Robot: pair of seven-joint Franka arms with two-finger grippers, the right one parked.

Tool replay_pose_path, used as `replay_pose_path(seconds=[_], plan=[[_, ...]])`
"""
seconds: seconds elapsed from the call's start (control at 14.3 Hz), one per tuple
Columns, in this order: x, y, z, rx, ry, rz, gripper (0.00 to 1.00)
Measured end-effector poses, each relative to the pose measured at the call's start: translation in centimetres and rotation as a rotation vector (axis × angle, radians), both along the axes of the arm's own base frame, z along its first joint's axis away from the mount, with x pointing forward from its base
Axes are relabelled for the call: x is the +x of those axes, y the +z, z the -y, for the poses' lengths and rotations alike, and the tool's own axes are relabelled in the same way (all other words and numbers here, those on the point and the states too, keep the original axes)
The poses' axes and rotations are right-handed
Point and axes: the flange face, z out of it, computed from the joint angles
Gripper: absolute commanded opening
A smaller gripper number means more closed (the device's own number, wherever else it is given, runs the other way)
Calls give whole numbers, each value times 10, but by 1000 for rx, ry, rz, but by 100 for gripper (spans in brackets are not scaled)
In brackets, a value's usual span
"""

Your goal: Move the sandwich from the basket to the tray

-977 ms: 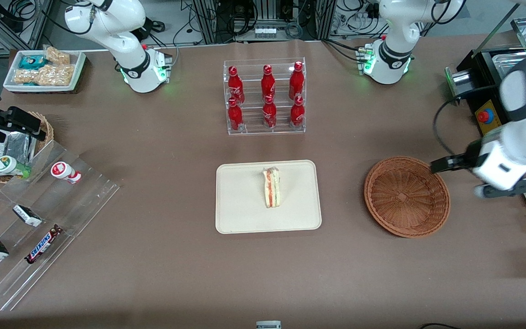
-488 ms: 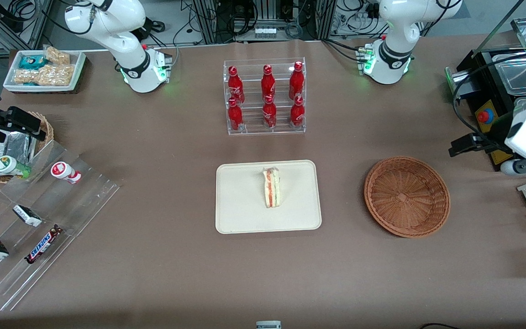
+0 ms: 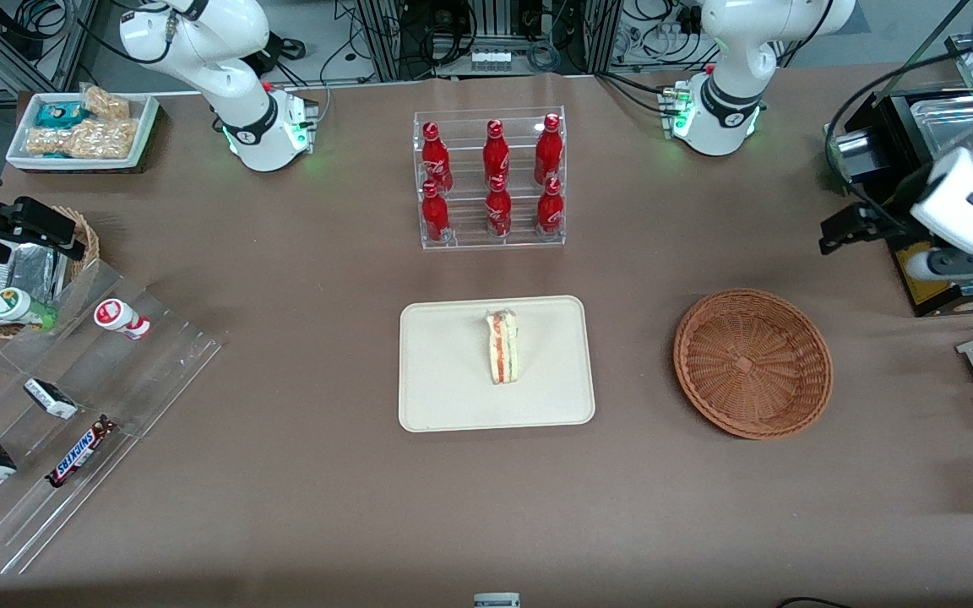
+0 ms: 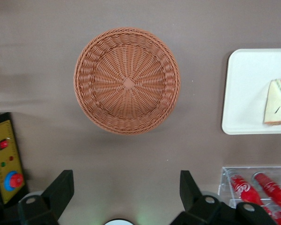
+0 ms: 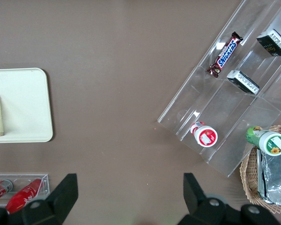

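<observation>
On the brown desk (image 3: 301, 507), items as they stand. Tray (image 3: 444, 371): cream, rectangular, at the middle of the desk, nearer the front camera than the clear rack of red bottles (image 3: 491, 181). Sandwich (image 3: 502, 346): one wedge, lying on the tray, striped orange-red and green filling edge showing; also seen on the tray in the left wrist view (image 4: 277, 102). Basket (image 3: 752, 363): round, reddish-brown wicker, toward the working arm's end of the desk, apart from the tray, nothing in it; its woven floor shows bare in the wrist view (image 4: 127, 80). Pincer (image 4: 126, 194): the working arm's, raised above the desk near the black control box (image 3: 917, 253), farther from the front camera than the basket; fingers spread wide apart, holding nothing. Stepped clear rack (image 3: 73, 414): toward the parked arm's end, carrying candy bars and a small white cup.
</observation>
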Motion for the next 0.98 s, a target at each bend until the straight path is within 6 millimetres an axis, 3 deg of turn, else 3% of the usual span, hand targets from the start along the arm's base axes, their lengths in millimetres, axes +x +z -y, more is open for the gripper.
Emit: replay_pose_path(seconds=[0.21,0.56,0.98], plan=[[-3,6,15,16,-38,15,100],[0,24,4,6,-182,51,100],[2,22,0,5,-196,48,100]])
